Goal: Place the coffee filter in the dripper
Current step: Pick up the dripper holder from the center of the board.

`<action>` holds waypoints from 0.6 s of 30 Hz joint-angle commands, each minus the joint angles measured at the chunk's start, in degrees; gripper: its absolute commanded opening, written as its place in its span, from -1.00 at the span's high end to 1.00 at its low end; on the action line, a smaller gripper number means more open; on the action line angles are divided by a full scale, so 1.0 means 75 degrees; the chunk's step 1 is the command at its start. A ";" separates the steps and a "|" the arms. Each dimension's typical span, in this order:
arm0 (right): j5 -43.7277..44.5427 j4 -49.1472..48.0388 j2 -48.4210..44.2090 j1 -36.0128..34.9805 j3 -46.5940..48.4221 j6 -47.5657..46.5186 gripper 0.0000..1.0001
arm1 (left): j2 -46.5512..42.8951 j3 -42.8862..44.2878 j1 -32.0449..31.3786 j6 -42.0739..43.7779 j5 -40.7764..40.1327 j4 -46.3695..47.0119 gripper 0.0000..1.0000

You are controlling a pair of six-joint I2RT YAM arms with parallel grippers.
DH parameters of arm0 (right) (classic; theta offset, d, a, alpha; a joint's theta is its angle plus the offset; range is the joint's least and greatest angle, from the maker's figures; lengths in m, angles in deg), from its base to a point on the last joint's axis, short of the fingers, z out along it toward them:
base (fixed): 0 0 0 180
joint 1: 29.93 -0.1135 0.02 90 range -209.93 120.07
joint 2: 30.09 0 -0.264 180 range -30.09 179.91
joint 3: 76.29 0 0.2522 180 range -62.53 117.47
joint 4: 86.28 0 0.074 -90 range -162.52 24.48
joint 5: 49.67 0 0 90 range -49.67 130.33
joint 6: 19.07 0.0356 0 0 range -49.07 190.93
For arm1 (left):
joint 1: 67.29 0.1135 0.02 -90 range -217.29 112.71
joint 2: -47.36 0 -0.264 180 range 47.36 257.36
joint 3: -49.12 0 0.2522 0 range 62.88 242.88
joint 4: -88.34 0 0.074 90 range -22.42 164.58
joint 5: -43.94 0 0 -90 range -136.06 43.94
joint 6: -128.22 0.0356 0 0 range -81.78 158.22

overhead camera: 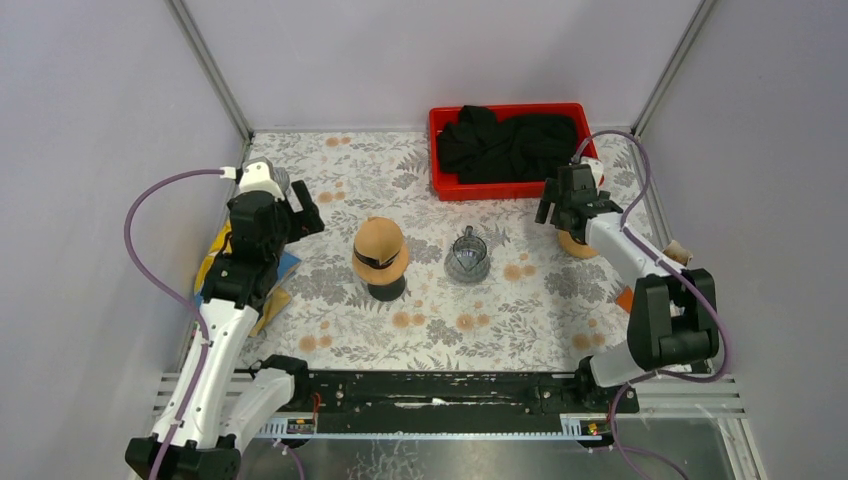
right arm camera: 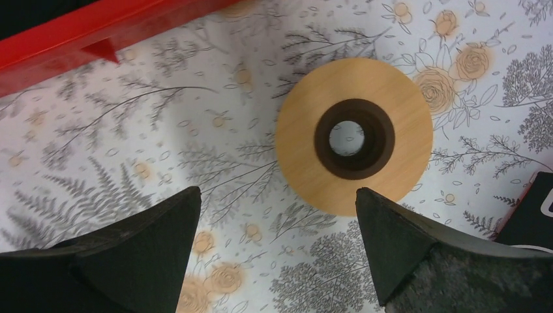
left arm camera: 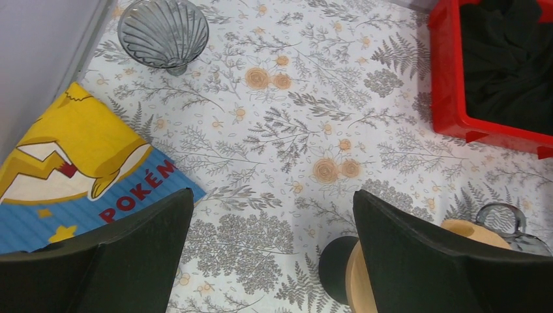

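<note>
The tan cone-shaped coffee filter stack (overhead camera: 380, 248) sits on a black stand mid-table; its edge shows in the left wrist view (left arm camera: 362, 277). A clear glass carafe with a handle (overhead camera: 467, 257) stands just right of it, partly visible in the left wrist view (left arm camera: 505, 218). A ribbed glass cone (left arm camera: 163, 32) lies near the left wall. My left gripper (overhead camera: 308, 212) (left arm camera: 274, 193) is open and empty, hovering left of the filters. My right gripper (overhead camera: 558, 215) (right arm camera: 277, 190) is open and empty, just above a wooden ring (right arm camera: 355, 134) with a dark centre hole.
A red bin (overhead camera: 440, 185) holding black cloth stands at the back right, and its wall shows in both wrist views (left arm camera: 447, 98) (right arm camera: 98, 29). A yellow-and-blue Pokémon packet (overhead camera: 228, 270) (left arm camera: 72, 169) lies at the left edge. Grey walls enclose the table.
</note>
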 commanded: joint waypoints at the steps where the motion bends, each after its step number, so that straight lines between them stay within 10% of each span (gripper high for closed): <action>1: -0.0200 -0.0396 0.0398 0.0467 0.0399 0.0298 -0.92 | -0.0118 -0.0239 -0.0145 0.0162 -0.0535 0.0455 -1.00; 18: -0.1362 -0.0010 0.2213 0.1411 0.1207 0.0185 -0.67 | -0.0267 -0.0398 -0.0360 0.0136 -0.0740 0.0455 -1.00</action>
